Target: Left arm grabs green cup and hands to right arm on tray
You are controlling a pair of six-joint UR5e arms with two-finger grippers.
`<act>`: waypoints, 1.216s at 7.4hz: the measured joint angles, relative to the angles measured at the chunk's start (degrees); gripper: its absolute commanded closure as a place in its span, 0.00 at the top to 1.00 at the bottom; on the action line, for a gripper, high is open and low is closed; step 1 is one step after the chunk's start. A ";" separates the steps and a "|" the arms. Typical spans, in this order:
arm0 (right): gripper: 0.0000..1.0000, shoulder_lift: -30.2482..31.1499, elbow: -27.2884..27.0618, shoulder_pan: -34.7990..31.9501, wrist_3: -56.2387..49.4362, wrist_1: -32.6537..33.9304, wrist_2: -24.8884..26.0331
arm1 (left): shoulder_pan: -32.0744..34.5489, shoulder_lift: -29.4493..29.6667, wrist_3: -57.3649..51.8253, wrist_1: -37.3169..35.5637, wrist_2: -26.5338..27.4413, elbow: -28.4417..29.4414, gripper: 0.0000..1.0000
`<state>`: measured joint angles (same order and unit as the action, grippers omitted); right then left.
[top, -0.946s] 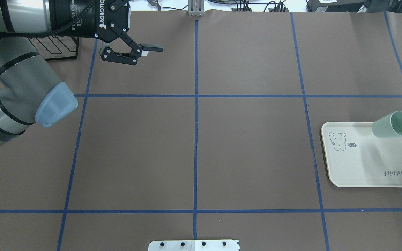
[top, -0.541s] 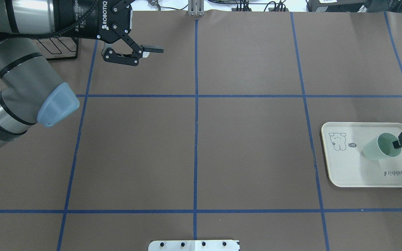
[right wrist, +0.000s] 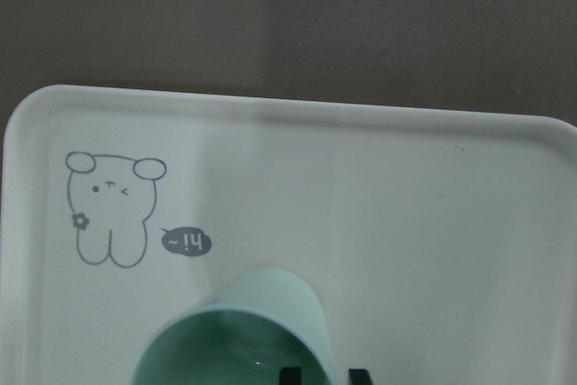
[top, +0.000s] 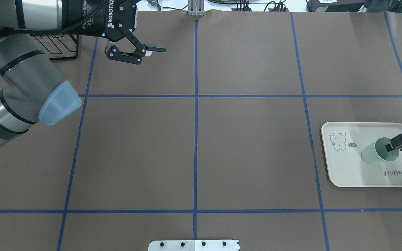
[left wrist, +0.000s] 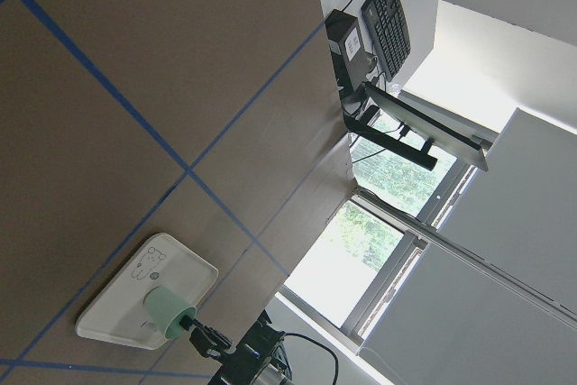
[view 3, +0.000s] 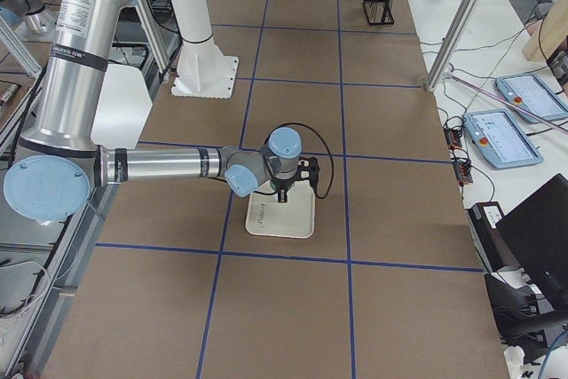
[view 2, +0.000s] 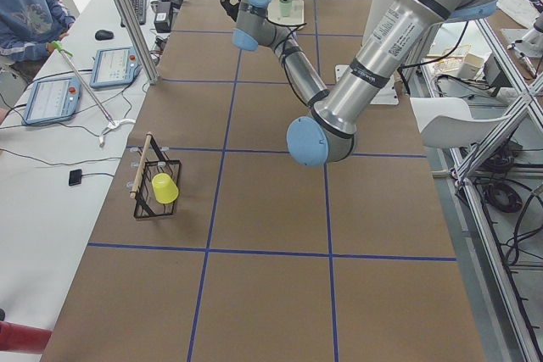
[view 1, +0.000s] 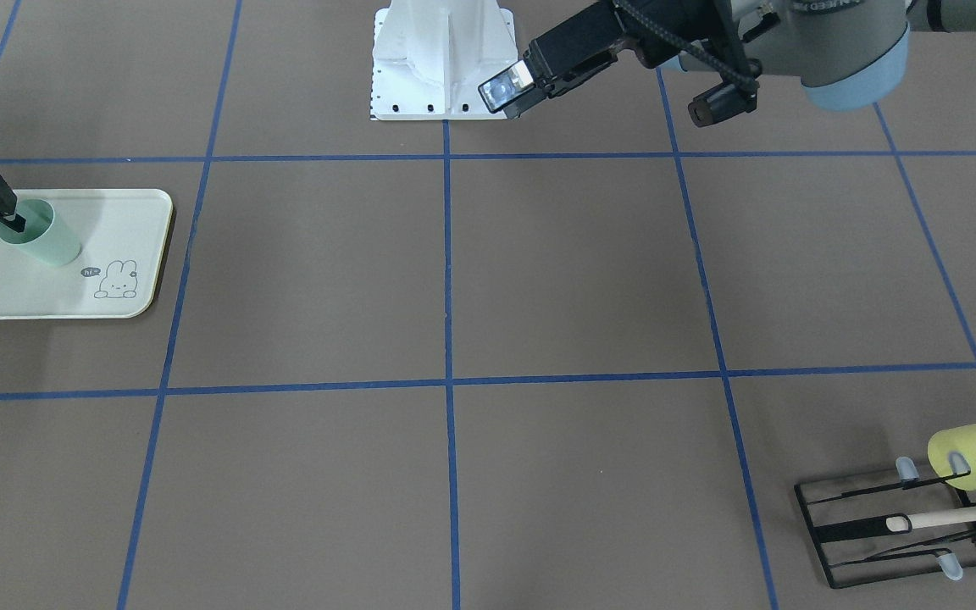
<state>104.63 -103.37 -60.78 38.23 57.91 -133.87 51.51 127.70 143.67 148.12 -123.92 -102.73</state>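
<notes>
Mint-green, the green cup (top: 375,154) is being released at its rim by the right tool (top: 393,146), standing on the tray (top: 347,170). The left tool (top: 148,54) is spread open and empty, well apart from the tray. The placing is judged done, with only release left.

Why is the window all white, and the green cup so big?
Left wrist view: daylight overexposes the window to white. Right wrist view: the camera sits close to the green cup, so it looks large and the bottom edge crops it.
</notes>
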 measured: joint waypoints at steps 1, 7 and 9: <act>1.00 0.07 -1.10 -1.95 -0.02 0.01 -0.60 | 0.26 -0.04 -5.31 -6.31 -1.18 -0.73 1.00; 1.00 -1.03 -4.14 -17.86 -11.19 4.61 -1.53 | 11.08 -16.18 -71.98 -42.88 -2.62 -8.21 1.00; 1.00 -5.42 -4.28 -22.84 -21.69 15.66 -1.20 | 14.50 -23.65 -103.64 -53.15 2.86 -9.26 1.00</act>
<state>99.21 -107.65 -83.63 16.55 73.57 -135.08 66.02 104.05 40.04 94.97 -121.06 -111.99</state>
